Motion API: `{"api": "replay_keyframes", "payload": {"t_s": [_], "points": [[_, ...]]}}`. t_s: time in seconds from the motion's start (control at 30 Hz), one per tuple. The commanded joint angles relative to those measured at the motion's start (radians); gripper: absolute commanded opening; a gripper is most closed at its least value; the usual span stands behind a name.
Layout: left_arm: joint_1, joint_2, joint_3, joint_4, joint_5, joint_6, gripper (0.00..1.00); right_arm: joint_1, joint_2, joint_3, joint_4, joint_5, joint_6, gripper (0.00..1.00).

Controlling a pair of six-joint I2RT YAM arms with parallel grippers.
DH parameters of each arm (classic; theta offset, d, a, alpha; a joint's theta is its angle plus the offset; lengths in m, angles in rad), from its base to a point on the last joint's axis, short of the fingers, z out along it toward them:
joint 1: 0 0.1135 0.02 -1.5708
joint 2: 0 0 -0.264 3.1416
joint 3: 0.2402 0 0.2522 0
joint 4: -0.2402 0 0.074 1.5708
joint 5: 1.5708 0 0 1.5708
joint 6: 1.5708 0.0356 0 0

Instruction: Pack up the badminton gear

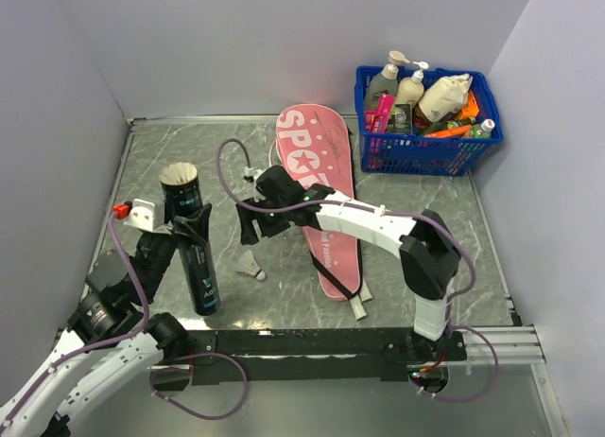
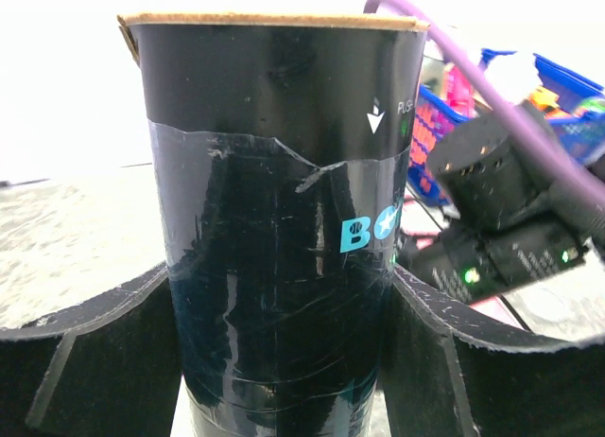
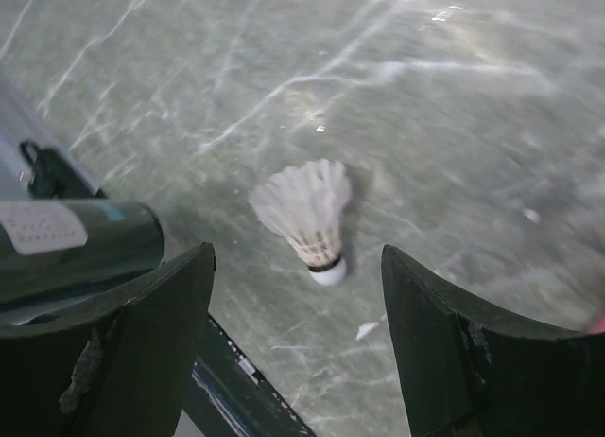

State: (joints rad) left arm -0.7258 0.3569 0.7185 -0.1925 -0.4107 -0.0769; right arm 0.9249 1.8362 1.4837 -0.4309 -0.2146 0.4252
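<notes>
Packing partly done: your left claw (image 1: 192, 231) grips the black tube (image 2: 274, 172).
Your right claw (image 1: 253, 229) gapes empty above one loose shuttlecock (image 3: 304, 208).

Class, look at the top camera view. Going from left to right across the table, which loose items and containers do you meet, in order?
In order: black tube → white shuttlecock → pink racket cover → blue basket.

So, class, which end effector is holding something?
The left end effector, clamped on the upright black tube; the right end effector is open over the shuttlecock, holding nothing.
</notes>
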Motion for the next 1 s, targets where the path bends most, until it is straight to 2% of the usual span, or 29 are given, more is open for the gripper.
{"api": "replay_keyframes", "payload": {"t_s": [0.0, 0.13, 0.33, 0.57, 0.97], "points": [[0.014, -0.018, 0.041, 0.062, -0.077, -0.034, 0.01, 0.006, 0.085, 0.117, 0.057, -0.207, -0.167, 0.78], [0.026, -0.029, 0.036, 0.068, -0.073, -0.040, 0.01, 0.005, 0.213, 0.332, -0.096, -0.269, -0.291, 0.78], [0.043, -0.048, 0.029, 0.079, -0.059, -0.040, 0.01, 0.002, 0.323, 0.470, -0.212, -0.356, -0.449, 0.78], [0.065, -0.058, 0.029, 0.082, -0.040, -0.046, 0.01, 0.000, 0.391, 0.484, -0.261, -0.500, -0.534, 0.78], [0.081, -0.050, 0.027, 0.085, -0.016, -0.050, 0.01, 0.005, 0.472, 0.521, -0.327, -0.592, -0.595, 0.78]]}}
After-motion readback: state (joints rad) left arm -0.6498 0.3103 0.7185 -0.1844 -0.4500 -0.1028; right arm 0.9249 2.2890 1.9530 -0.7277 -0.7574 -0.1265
